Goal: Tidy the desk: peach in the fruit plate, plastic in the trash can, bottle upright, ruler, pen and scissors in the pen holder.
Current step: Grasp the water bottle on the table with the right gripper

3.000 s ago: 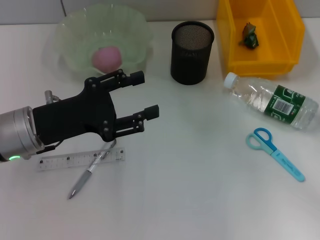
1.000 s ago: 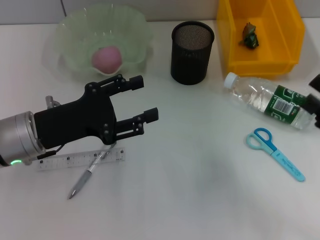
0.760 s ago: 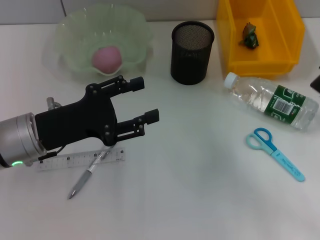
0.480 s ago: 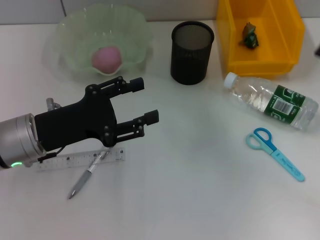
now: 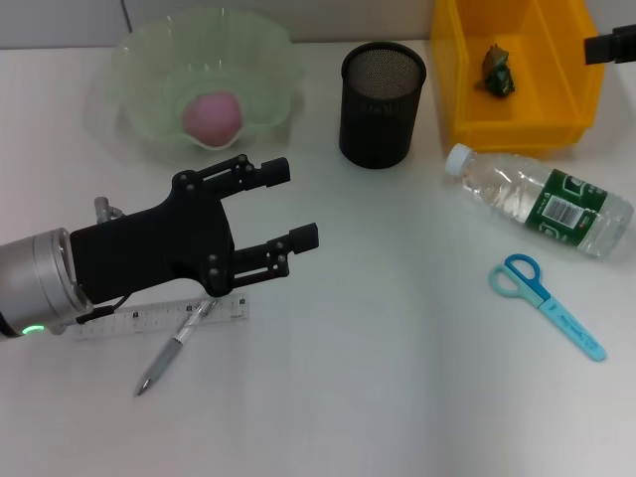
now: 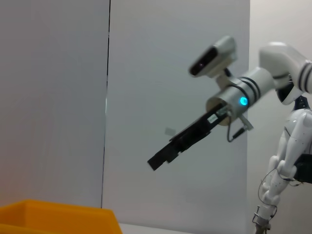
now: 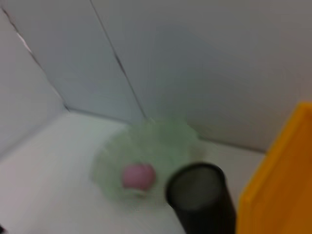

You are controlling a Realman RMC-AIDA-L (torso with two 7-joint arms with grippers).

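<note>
The white desk [image 5: 397, 397] carries all items, placed here relative to the black mesh pen holder [image 5: 383, 103]. The black left gripper [image 5: 280, 207], jaws open and empty, hovers near it on the robot's left. The pale green fruit plate [image 5: 263, 60] beyond holds the pink peach [image 5: 212, 116]. The yellow plastic bin [image 5: 517, 70] lies to the right, containing crumpled plastic [image 5: 496, 69]. The right gripper [image 5: 611, 46] shows at the bin's far edge; its jaws are part open. The clear bottle [image 5: 542, 201] lies toppled, blue scissors [image 5: 547, 303] nearby. The ruler [image 5: 159, 319] and pen [image 5: 177, 345] lie crossed beneath the left gripper.

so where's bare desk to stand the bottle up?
Free: the wide patch between the left gripper and the scissors, below the pen holder. Crowded: the bottle lies close to the yellow bin; ruler and pen sit under the left gripper.
</note>
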